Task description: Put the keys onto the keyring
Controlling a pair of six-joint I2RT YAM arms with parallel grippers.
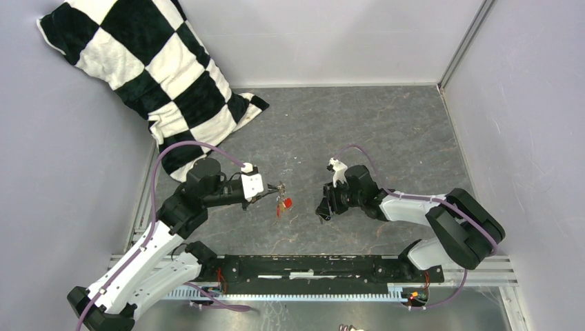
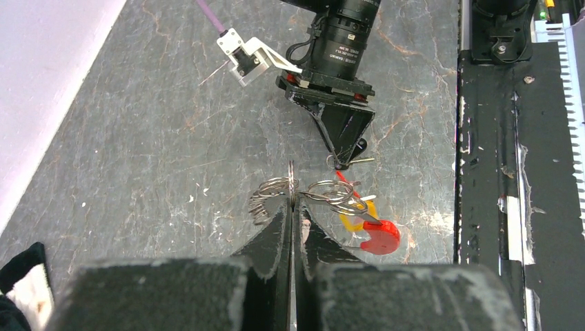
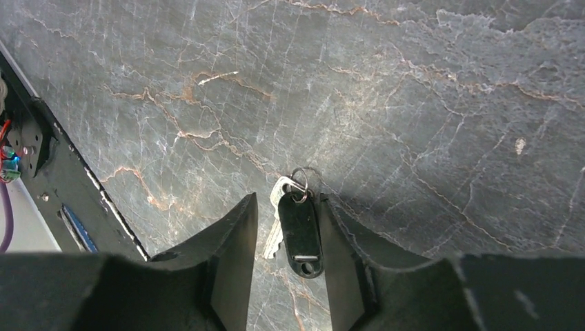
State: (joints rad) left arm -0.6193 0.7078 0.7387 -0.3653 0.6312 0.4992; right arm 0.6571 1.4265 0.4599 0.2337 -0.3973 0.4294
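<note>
Nearest the lens, the left gripper (image 2: 293, 201) is pressed together on the thin grey wire keyring (image 2: 292, 172), held edge-on above the grey marbled tabletop (image 2: 138, 138). A red-headed key (image 2: 379, 238) and a yellow-headed key (image 2: 352, 222) hang just beside it. The right gripper (image 3: 285, 201) stands apart, straddling the black-headed key (image 3: 300, 231) with its short silvery blade, which appears to lie on the tabletop. This key's long axis runs parallel to the fingers, its small ring end pointing away from the wrist. The right arm is nearer; the keyring lies close by, toward the left arm.
</note>
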